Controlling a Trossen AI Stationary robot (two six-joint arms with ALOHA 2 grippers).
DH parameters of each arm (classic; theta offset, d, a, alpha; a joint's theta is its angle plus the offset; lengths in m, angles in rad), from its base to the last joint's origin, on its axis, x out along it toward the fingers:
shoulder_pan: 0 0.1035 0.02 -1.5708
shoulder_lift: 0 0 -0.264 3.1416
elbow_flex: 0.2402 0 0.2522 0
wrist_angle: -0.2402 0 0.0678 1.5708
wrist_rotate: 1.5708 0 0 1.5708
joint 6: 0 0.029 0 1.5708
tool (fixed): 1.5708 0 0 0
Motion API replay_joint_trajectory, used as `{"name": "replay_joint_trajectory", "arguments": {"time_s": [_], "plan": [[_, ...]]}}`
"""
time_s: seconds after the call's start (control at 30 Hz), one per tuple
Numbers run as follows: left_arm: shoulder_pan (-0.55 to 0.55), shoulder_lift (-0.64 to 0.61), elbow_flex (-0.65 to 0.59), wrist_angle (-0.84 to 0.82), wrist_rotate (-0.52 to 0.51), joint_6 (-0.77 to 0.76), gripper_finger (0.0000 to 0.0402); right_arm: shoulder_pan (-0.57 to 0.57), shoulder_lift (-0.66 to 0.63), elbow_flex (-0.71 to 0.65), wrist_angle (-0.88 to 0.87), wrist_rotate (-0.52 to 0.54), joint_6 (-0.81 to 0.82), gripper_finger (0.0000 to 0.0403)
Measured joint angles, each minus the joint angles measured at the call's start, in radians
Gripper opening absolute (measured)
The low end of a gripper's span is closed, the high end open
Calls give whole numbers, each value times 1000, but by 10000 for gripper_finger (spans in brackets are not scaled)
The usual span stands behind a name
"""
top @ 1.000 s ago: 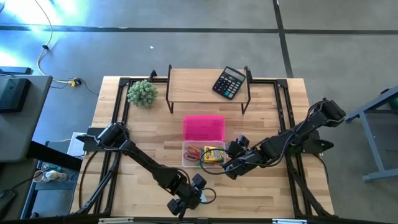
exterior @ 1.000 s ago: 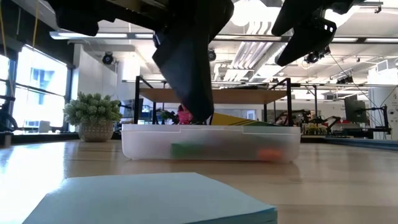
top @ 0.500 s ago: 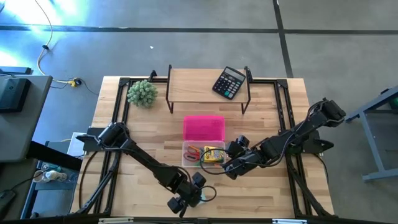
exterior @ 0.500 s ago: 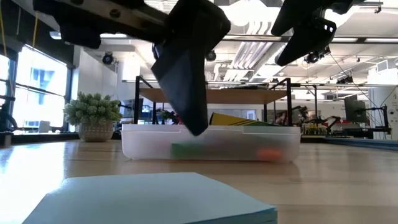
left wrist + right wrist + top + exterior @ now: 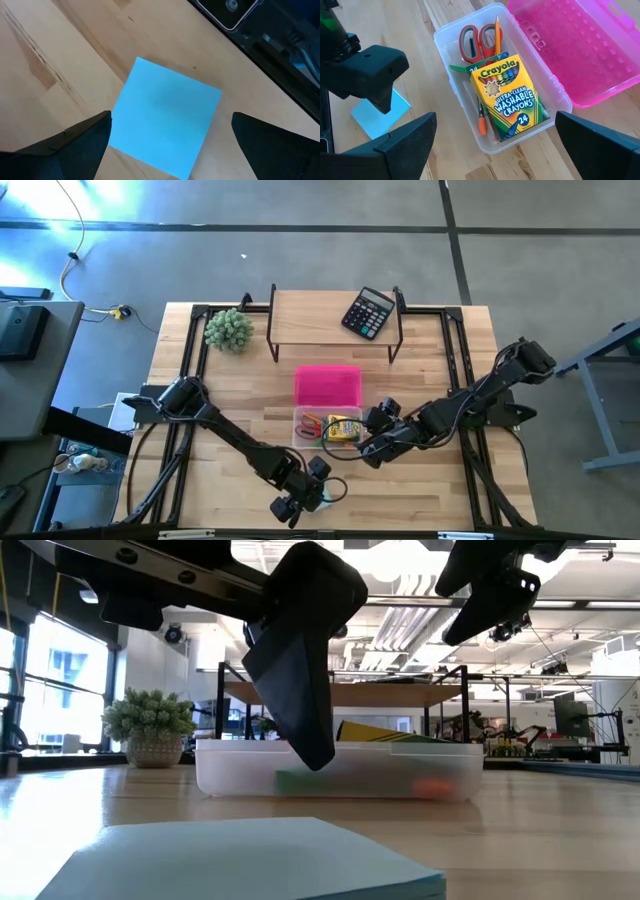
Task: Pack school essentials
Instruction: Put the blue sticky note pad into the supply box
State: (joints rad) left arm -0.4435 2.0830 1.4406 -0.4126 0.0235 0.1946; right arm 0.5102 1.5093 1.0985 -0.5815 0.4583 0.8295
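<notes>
Our left hand (image 5: 170, 145) hangs over the blue note pad (image 5: 165, 117) on the counter (image 5: 60, 60), fingers spread apart; our right hand (image 5: 492, 150), also spread, hangs by the clear box (image 5: 470, 115).

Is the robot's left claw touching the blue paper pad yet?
Apart. In the left wrist view, the open left gripper has bare table between its right finger and the note pad; the low view shows it above.

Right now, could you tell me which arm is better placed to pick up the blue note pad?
Left. Its open pincer hangs directly over the note pad, fingers either side, at the table's front edge. The right pincer hovers open beside the clear box, farther away.
</notes>
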Motion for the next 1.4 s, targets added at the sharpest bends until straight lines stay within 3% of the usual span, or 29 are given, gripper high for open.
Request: {"name": "replay_joint_trajectory", "arguments": {"time_s": [1.4], "plan": [[16,56,2,-3,73,-61,399,0,0,0,7,1,0,397]]}}
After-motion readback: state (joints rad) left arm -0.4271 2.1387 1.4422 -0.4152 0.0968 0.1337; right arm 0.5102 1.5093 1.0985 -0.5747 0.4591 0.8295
